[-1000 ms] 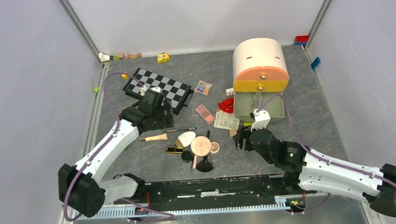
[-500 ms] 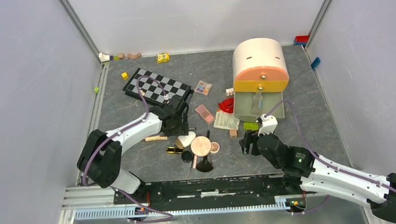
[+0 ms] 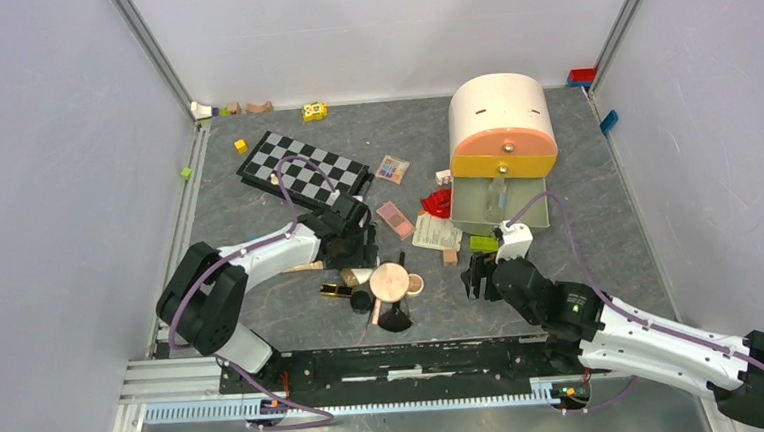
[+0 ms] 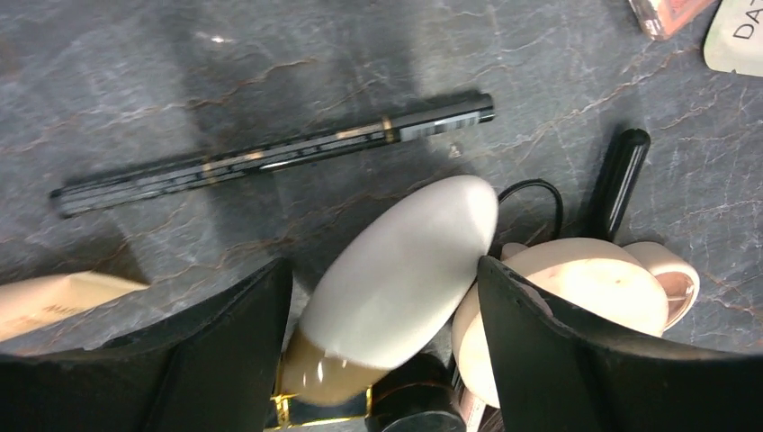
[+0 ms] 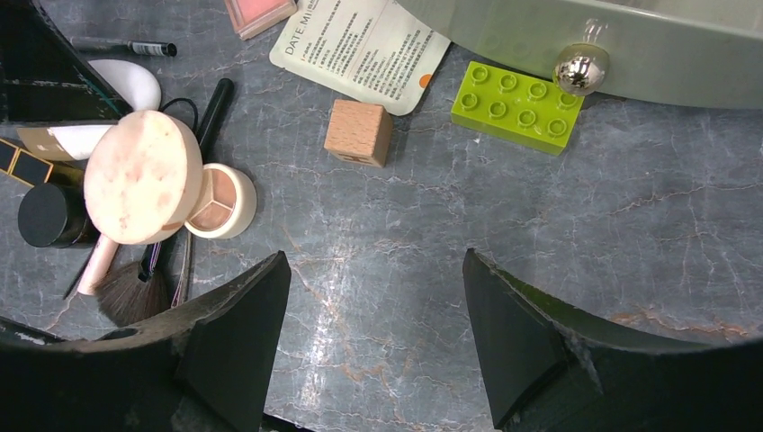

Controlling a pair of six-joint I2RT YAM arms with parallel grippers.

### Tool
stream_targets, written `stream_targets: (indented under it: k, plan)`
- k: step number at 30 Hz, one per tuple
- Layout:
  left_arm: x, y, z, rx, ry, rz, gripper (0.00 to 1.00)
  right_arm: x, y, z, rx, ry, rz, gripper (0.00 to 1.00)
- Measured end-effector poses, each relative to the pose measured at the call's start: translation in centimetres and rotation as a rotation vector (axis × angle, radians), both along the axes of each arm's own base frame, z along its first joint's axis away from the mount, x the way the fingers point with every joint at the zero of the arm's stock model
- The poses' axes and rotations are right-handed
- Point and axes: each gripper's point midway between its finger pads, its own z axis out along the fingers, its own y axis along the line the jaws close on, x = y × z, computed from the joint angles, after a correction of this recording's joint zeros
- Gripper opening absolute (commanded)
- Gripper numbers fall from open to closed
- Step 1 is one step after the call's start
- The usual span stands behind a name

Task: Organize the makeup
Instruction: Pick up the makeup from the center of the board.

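"Where has the left arm got to?"

"It reaches in from the near left corner of the worktop [image 3: 558, 215], past the chessboard [image 3: 305, 169] that lies toward the far left corner. The left gripper [image 4: 382, 270] is down low near the middle with its fingers spread. The white oval [image 4: 405, 270] lies on the surface between them. I can't tell whether either finger touches it."

"And the rest of the makeup?"

"Most of it is heaped right there, toward the middle of the near edge. A black pencil [image 4: 270, 155] lies on the far side of the oval, and the black-gold tube [image 5: 27, 165] is just on its near side. The round peach compact [image 5: 142, 177] touches a small open compact [image 5: 216, 202], with a brush [image 5: 126, 297] poking out from under them. Further back, the pink palette [image 3: 394, 218] and the multicolour palette [image 3: 392, 168] lie apart from each other, just right of the chessboard."

"And over on the right?"

"A printed leaflet [image 5: 360, 45], a wooden block [image 5: 358, 132] and a green brick [image 5: 517, 106] lie in front of the pink-and-orange drawer box [image 3: 500, 119], which stands toward the far right corner. The right gripper [image 5: 373, 265] sits over bare worktop on the near side of those blocks, with its fingers apart and nothing in them."
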Motion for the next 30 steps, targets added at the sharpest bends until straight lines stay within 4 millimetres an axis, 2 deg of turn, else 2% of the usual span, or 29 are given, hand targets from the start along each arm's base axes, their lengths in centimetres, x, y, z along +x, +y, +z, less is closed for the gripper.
stream_targets:
  k: [3, 6, 10, 15, 18, 21, 24, 30]
  plan:
    - [0.0, -0.8, -0.5, -0.002, 0.002, -0.026, 0.62, 0.0, 0.0, -0.1, -0.004, 0.003, 0.001, 0.78]
    - [0.1, -1.4, -0.6, -0.002, -0.006, -0.046, 0.49, 0.0, 0.0, -0.1, -0.004, 0.004, 0.001, 0.77]
    - [0.0, -1.2, -0.7, 0.012, -0.008, -0.047, 0.39, 0.0, 0.0, -0.1, -0.003, 0.005, 0.000, 0.78]
    - [-0.3, -0.6, -0.7, 0.029, 0.000, -0.044, 0.21, 0.0, 0.0, -0.1, 0.001, 0.006, -0.002, 0.78]
    - [-1.1, 0.1, -0.2, 0.048, 0.017, -0.042, 0.16, -0.2, -0.1, -0.2, -0.001, 0.009, -0.004, 0.78]
    - [-1.4, 0.7, 1.2, 0.051, -0.005, -0.035, 0.12, -0.3, -0.4, 0.0, 0.011, 0.009, -0.009, 0.77]
    - [-1.1, 0.9, 3.6, 0.035, -0.052, -0.026, 0.08, -0.4, -0.6, 0.3, 0.028, 0.003, -0.018, 0.78]
    - [0.4, -0.2, 8.8, -0.060, -0.180, -0.017, 0.04, -0.4, -1.5, 0.8, 0.047, -0.009, -0.054, 0.77]
